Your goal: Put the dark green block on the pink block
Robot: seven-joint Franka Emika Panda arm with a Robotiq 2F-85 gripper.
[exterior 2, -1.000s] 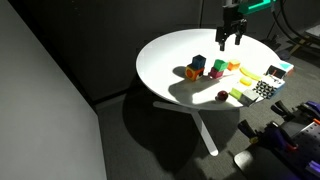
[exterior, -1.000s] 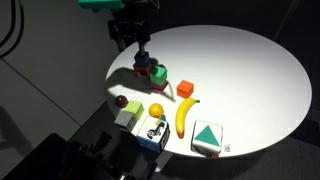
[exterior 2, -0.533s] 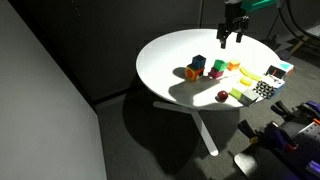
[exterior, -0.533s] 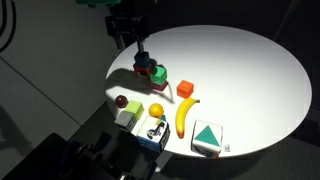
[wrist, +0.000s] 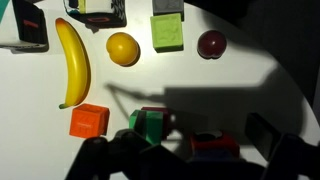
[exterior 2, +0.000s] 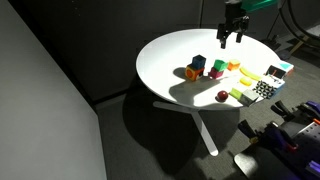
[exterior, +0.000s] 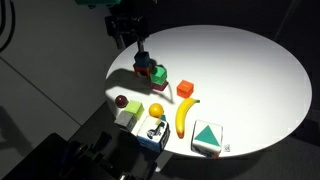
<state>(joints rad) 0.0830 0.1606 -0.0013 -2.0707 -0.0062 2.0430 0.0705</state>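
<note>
The gripper [exterior 2: 230, 41] has lifted slightly over the last 1 second, and its jaws are spread wide and hold nothing. The dark green block [exterior 2: 217, 66] sits below them on top of the pink block [exterior 2: 213, 74], clear of both fingers. In the wrist view the fingers are lost in shadow and the pink block is mostly hidden

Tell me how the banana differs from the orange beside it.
The banana is long and curved; the orange is round. The banana is yellow, the orange a deeper orange-yellow. The banana is far longer than the orange. Both lie on the white table, close together but not touching.
</note>
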